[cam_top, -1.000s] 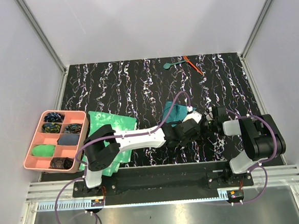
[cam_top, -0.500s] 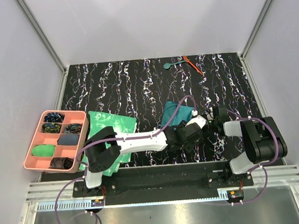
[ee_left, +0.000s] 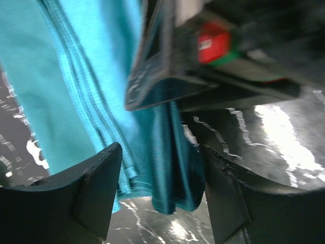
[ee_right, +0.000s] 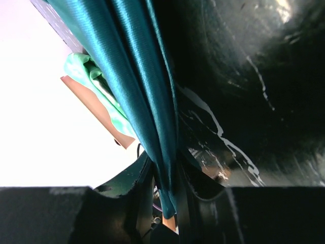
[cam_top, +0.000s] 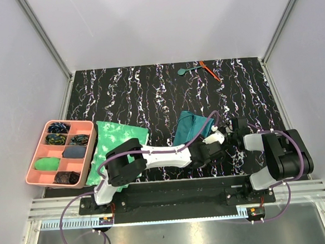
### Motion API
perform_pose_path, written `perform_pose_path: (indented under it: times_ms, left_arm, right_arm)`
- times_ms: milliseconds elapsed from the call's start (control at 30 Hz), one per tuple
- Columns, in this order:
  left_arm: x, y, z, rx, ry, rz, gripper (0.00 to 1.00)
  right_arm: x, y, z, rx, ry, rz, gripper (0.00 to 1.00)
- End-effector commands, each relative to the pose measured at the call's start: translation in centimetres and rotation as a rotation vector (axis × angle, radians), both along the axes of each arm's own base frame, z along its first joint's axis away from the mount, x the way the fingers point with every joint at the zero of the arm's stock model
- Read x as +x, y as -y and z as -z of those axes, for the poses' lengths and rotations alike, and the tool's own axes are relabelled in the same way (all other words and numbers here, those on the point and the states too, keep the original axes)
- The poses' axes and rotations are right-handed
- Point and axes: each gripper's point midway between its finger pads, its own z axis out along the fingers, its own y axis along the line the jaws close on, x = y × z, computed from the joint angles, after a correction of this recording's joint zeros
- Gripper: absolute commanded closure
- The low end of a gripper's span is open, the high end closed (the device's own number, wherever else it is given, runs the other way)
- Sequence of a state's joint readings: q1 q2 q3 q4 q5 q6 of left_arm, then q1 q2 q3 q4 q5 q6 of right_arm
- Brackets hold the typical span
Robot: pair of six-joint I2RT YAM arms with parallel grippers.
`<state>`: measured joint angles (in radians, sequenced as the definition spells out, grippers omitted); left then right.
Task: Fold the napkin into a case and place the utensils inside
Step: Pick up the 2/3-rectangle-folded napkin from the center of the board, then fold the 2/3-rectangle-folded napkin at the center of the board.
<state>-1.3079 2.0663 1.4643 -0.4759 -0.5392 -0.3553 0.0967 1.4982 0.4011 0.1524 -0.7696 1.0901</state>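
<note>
Since the napkin (cam_top: 188, 128) looks limp, light and slick, its stacked edge seems the surest hold: the right gripper (ee_right: 166, 195) pinches it, while the left gripper (ee_left: 161, 170) stands spread around it.

No writing, brand or number can be read anywhere; the red-and-green patch (ee_left: 213, 43) is only a blur.

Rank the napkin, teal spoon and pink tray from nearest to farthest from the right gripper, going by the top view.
Measured from the right gripper:
1. napkin: its edge is pinched in the gripper, and the rest lies just to the left.
2. teal spoon: at the far back, slightly left of the gripper.
3. pink tray: at the far left side.
</note>
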Motion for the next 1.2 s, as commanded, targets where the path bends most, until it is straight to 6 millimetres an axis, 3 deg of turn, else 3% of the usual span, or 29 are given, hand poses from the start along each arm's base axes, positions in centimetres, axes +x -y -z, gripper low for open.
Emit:
perform_pose_path:
  times_ms: [0,33,167,333,400,467,567,900,1067,1167]
  left_arm:
    - [2.3,0.6,-2.5,-0.031,0.117,-0.063,0.41]
    - [2.3,0.9,-2.5,-0.04,0.114,-0.063,0.43]
    - [2.1,0.9,-3.1,-0.063,0.111,-0.058,0.73]
    - [1.5,0.9,-3.7,-0.092,0.086,-0.042,0.91]
    - [1.3,0.7,-3.8,-0.096,0.077,-0.039,0.95]
    - [1.3,0.5,-4.1,-0.102,0.077,-0.04,0.97]
    - [1.3,0.3,-4.8,-0.109,0.084,-0.037,1.0]
    - [0.9,0.4,-6.5,-0.15,0.071,-0.016,1.0]
    - [0.7,-0.1,-6.3,-0.14,0.065,-0.009,1.0]
    - [0.4,-0.1,-5.9,-0.141,0.049,-0.008,1.0]
  right_arm:
    - [0.2,-0.3,-1.0,0.021,0.019,0.013,0.7]
    - [0.2,-0.3,-1.0,0.018,0.024,0.013,0.7]
    - [0.5,-0.1,-0.7,-0.011,0.043,0.002,0.68]
    - [1.6,0.2,0.2,-0.068,0.103,-0.054,0.62]
    - [2.2,0.3,0.5,-0.087,0.123,-0.071,0.53]
    - [2.6,0.2,0.5,-0.092,0.14,-0.084,0.41]
    - [2.5,0.4,0.7,-0.107,0.149,-0.098,0.33]
    - [3.6,1.7,0.9,-0.164,0.17,-0.111,0.28]
    - [4.3,3.8,1.0,-0.211,0.186,-0.074,0.25]
    - [5.8,5.1,1.2,-0.236,0.201,-0.05,0.24]
